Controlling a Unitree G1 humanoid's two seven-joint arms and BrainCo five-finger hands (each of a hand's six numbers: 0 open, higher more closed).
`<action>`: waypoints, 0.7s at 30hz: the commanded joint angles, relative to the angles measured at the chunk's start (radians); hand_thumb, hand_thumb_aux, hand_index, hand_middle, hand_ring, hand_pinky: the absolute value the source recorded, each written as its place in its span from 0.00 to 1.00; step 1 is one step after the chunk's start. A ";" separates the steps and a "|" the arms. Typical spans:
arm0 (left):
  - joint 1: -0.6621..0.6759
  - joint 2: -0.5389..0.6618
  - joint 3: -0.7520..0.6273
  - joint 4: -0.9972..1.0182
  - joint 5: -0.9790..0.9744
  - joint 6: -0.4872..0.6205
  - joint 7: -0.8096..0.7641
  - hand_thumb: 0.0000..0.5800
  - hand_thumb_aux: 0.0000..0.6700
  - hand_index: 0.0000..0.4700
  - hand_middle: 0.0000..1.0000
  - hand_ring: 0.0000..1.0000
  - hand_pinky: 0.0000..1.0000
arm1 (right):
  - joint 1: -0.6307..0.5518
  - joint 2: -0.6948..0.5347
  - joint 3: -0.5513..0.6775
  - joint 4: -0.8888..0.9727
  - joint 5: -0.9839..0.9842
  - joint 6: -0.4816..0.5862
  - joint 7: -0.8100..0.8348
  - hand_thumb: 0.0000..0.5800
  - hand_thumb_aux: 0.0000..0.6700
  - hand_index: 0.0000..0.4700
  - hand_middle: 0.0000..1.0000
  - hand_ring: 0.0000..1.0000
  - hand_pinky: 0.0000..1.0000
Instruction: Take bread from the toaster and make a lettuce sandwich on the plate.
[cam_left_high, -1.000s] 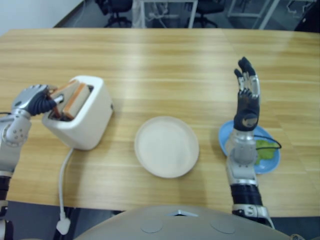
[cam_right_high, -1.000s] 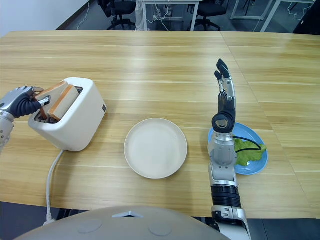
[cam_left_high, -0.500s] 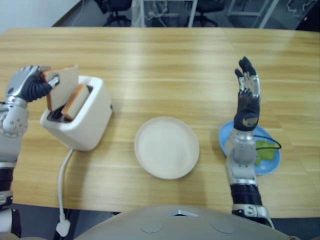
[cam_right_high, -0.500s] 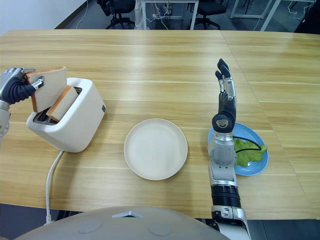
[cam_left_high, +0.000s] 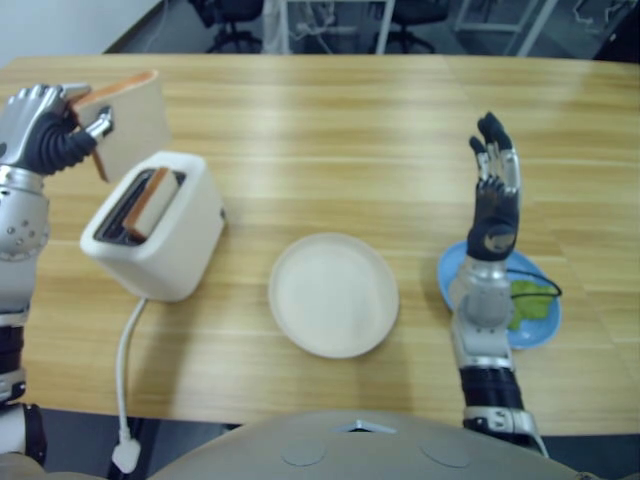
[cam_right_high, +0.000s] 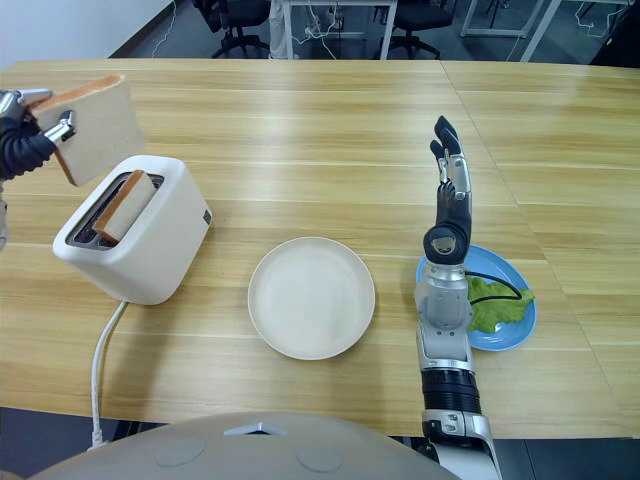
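A light wooden table (cam_right_high: 300, 130) fills the scene, its planks running side to side. A seam in the top passes slantwise just to the right of the right hand (cam_right_high: 447, 195). Past the far edge stand office chairs (cam_right_high: 240, 20) and desk legs on a dark floor.

The left hand (cam_left_high: 40, 135) is raised above and behind the toaster (cam_right_high: 150, 250), its fingers clamped on one bread slice (cam_right_high: 95, 125), which hangs fully out of the slots and tilted. Directly below this hand, a second slice (cam_right_high: 125, 203) sits in the toaster, its top poking out. The toaster's cord (cam_right_high: 100, 370) runs from its near side over the table's near edge.

The right hand stands upright with fingers straight and together, holding nothing. Just behind its wrist lies a blue plate (cam_right_high: 510, 335) with lettuce (cam_right_high: 495, 300). The round cream plate (cam_right_high: 311, 296) rests to the left of this hand, between it and the toaster and touching neither.

A wide run of plain wood lies between the two hands and beyond them to the far edge. The cream plate sits close to the near edge.

Counted: two bread slices, one toaster, two plates, one helping of lettuce.
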 joint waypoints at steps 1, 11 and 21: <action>-0.035 -0.039 -0.064 -0.085 0.004 0.002 -0.041 1.00 1.00 0.98 1.00 1.00 1.00 | -0.012 0.002 -0.013 0.007 0.002 0.004 -0.007 0.00 0.00 0.00 0.00 0.00 0.00; -0.086 -0.209 -0.352 -0.165 0.194 -0.026 -0.069 1.00 1.00 0.98 1.00 1.00 1.00 | -0.071 -0.015 -0.039 0.036 0.046 -0.003 -0.012 0.00 0.00 0.00 0.00 0.00 0.00; -0.022 -0.339 -0.599 -0.051 0.401 -0.149 0.027 1.00 1.00 0.98 1.00 1.00 1.00 | -0.079 -0.036 -0.064 0.039 0.123 0.006 0.011 0.00 0.00 0.00 0.00 0.00 0.00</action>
